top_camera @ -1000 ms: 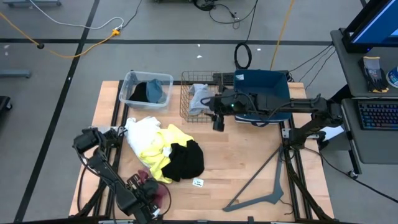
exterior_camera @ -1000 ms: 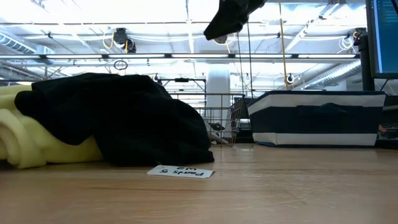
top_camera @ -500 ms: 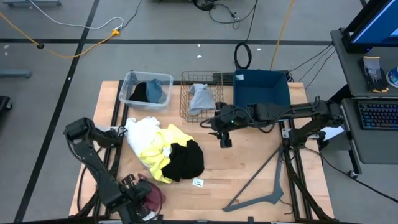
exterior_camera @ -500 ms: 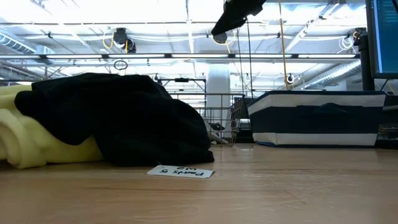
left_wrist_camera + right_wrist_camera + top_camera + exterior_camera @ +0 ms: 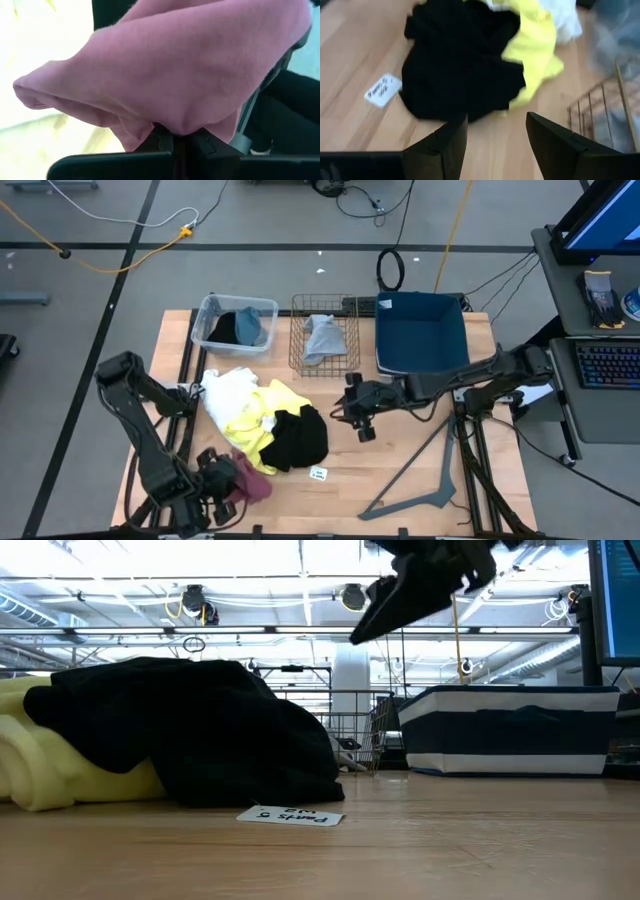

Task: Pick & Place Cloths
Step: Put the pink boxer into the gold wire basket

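Right claw (image 5: 362,423) moved off basket (image 5: 325,362) toward black cloth (image 5: 298,437).

grey concrete floor (image 5: 250,210) fills the upper part of the high view, crossed by dark lines and by orange and white cables (image 5: 120,242). at the right edge stands a desk (image 5: 590,350) with a keyboard (image 5: 606,365). the low view shows a ceiling of white trusses (image 5: 150,600), brightly lit.
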You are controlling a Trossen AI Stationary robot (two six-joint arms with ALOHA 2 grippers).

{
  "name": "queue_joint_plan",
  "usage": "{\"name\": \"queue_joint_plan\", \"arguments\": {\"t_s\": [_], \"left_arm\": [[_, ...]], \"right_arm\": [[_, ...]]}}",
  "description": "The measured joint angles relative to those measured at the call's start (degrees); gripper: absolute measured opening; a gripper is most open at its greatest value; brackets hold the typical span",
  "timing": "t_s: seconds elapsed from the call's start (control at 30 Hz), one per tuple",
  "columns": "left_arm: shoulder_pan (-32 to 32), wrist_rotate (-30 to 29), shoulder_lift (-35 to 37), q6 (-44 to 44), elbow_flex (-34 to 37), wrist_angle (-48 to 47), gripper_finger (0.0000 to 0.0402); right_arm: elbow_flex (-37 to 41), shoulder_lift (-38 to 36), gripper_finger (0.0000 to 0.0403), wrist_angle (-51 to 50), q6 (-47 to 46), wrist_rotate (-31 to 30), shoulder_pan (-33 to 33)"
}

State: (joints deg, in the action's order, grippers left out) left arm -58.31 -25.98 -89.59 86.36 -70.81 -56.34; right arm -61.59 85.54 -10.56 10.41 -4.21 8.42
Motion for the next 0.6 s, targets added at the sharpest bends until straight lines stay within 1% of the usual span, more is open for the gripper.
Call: {"name": "queue_joint_plan", "arguments": {"t_s": [0.17,0.3,0.4,0.53,0.6], "left_arm": [[1.2,-4.6,1.7,-3.0,0.0,0.0,0.0004],[2.9,-8.8,3.3,-6.5,0.0,0.2,0.0004],[4.7,-11.4,4.3,-10.5,0.0,1.2,0.0004],[7.5,-14.5,5.1,-18.2,-0.1,4.1,0.0004],[9.3,-15.7,5.0,-22.3,-0.1,5.5,0.0004]], "right_arm": [[7.3,0.0,0.0196,18.8,3.4,0.0,2.4],[10.7,0.0,0.0197,32.0,6.3,0.0,4.5],[11.5,0.0,0.0197,37.5,8.5,0.3,6.2],[11.5,0.0,0.0197,40.7,9.9,5.1,8.1],[11.5,0.0,0.0197,42.8,9.9,6.0,8.9]]}}
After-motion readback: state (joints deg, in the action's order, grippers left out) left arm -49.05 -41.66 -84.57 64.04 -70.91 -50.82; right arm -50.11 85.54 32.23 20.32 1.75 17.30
